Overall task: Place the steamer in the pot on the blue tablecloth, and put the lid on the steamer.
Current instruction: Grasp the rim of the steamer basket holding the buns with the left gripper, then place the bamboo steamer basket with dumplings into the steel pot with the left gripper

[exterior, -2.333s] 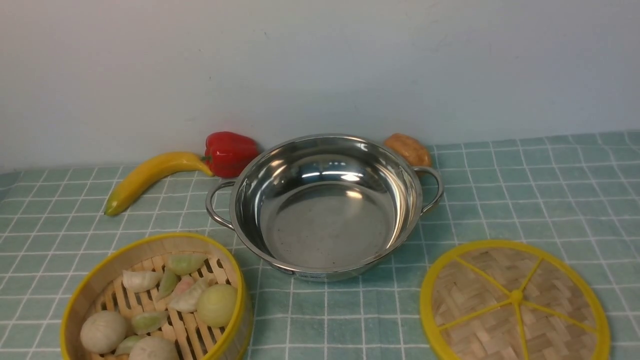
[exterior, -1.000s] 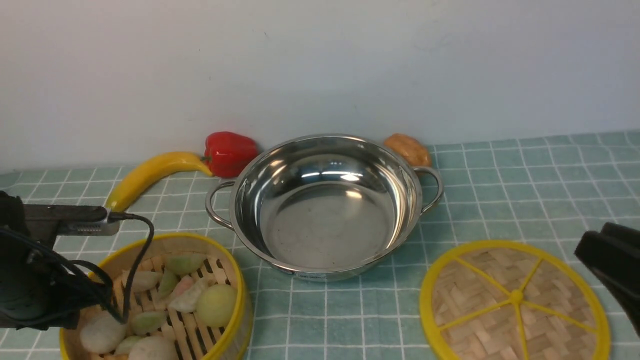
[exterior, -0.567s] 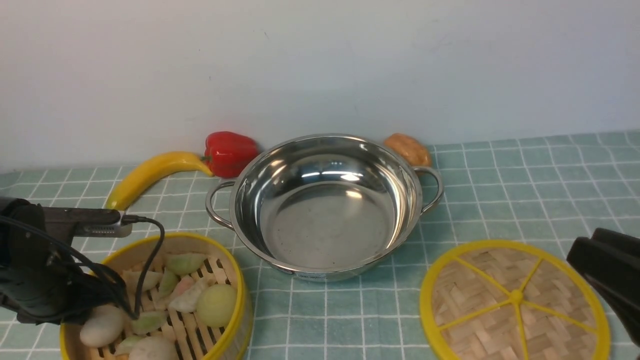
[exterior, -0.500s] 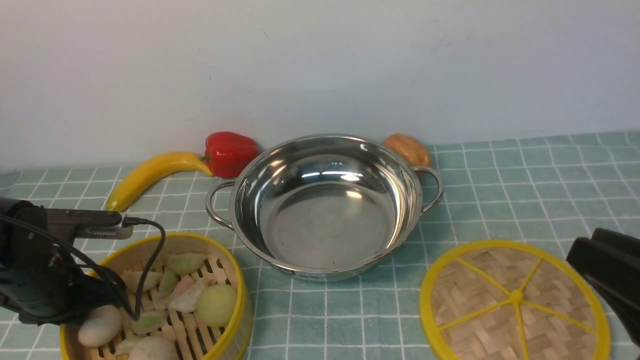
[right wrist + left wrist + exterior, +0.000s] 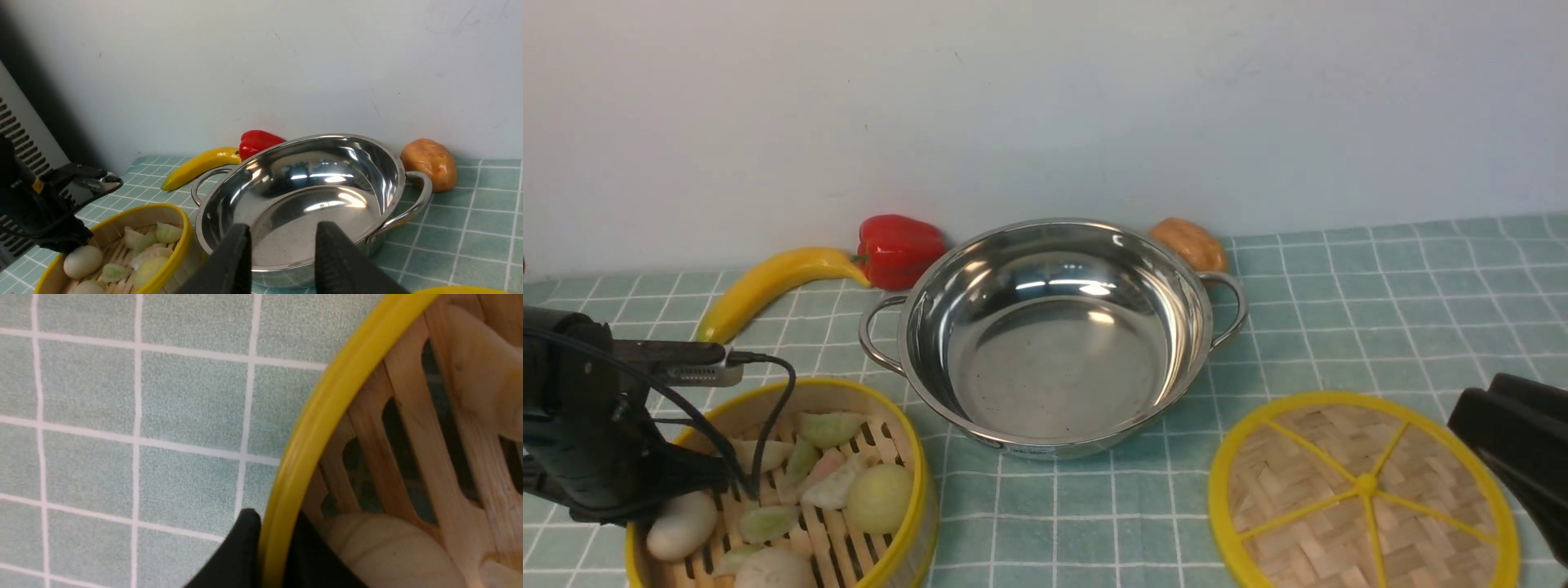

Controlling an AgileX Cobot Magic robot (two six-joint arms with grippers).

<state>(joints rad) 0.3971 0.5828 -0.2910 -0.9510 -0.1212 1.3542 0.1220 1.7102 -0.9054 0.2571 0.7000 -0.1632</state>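
Observation:
The steamer [image 5: 882,425], a bamboo basket with yellow rims holding pale buns and dumplings, sits at the front left of the blue tablecloth [image 5: 1380,327]. My left gripper [image 5: 273,522] is shut on its left rim [image 5: 327,404], one black finger outside and one inside the wall. The empty steel pot [image 5: 1054,335] stands in the middle, close beside the steamer. The flat woven lid [image 5: 1364,490] lies at the front right. My right gripper [image 5: 282,226] is open and empty, above the cloth near the lid's right edge, facing the pot [image 5: 310,196]; its arm [image 5: 1519,449] shows at the right.
A banana [image 5: 768,286], a red pepper [image 5: 898,249] and a brown potato [image 5: 1188,242] lie along the back wall behind the pot. A grey vented panel [image 5: 20,134] stands at the far left in the right wrist view.
Both arms have come into view. The left arm has moved in over the steamer's left rim, and the steamer has shifted slightly to the right. The right arm has stayed still lately.

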